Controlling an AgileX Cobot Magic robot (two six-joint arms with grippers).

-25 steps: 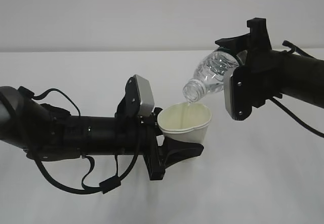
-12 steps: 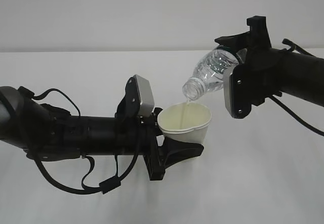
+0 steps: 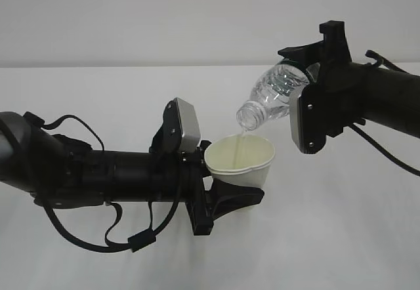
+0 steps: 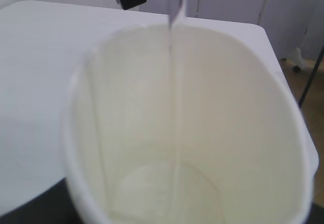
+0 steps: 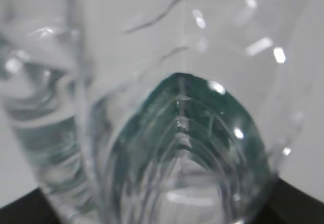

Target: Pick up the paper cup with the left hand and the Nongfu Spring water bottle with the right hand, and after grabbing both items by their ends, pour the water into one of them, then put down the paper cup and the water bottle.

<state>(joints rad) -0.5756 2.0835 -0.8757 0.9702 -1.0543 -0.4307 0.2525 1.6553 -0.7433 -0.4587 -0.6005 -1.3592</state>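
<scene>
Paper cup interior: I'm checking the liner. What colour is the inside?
Cream-tinted, faintly yellowish, on the paper cup; the left wrist view shows it best.

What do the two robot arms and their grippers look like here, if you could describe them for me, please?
Both arms are matte black. The left arm is a thick cylinder with thin black cables looping beneath it, a rounded grey plate near the wrist and curved black fingers. The right arm carries a flat grey plate with two silvery screws on its side, a black bracket on top and black cables trailing behind.

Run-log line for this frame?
phase: pouring | left hand: holds paper cup | right hand: tilts water bottle | water: streaming into cup
</scene>
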